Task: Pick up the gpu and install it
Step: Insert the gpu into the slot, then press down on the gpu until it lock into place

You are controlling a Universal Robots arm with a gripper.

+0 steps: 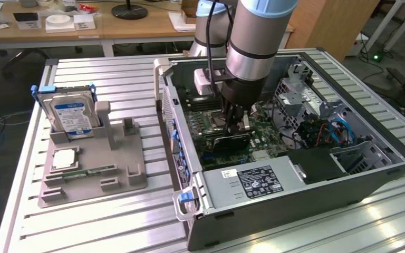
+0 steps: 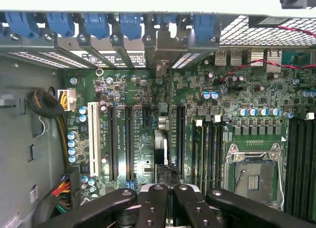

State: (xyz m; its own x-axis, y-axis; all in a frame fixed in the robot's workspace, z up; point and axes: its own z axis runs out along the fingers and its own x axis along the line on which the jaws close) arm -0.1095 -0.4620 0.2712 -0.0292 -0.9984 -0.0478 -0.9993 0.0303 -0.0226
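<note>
Standing on edge inside the open computer case (image 1: 371,174), the gpu (image 1: 229,142) hangs directly beneath the gripper (image 1: 236,124), whose fingers are pinched together on the card's upper edge. In the wrist view the card is seen edge-on as a thin dark strip (image 2: 165,154) running straight away from the gripper (image 2: 166,188) toward the case's rear wall, where its silvery end bracket (image 2: 164,53) sits among the blue slot clips (image 2: 132,23). Its long axis lies along the black expansion slots (image 2: 129,139) on the green motherboard (image 2: 217,97), between two of them, so I judge it lined up over or already partly down in a slot; which of the two cannot be told. Outward from the case, a grey parts holder (image 1: 93,163) rests on the slatted metal table (image 1: 97,221) toward the exterior view's left, carrying a hard drive (image 1: 72,116) with a blue label and a narrow memory stick (image 1: 83,173). Desks (image 1: 118,29) and a wooden cabinet (image 1: 329,21) stand behind.
</note>
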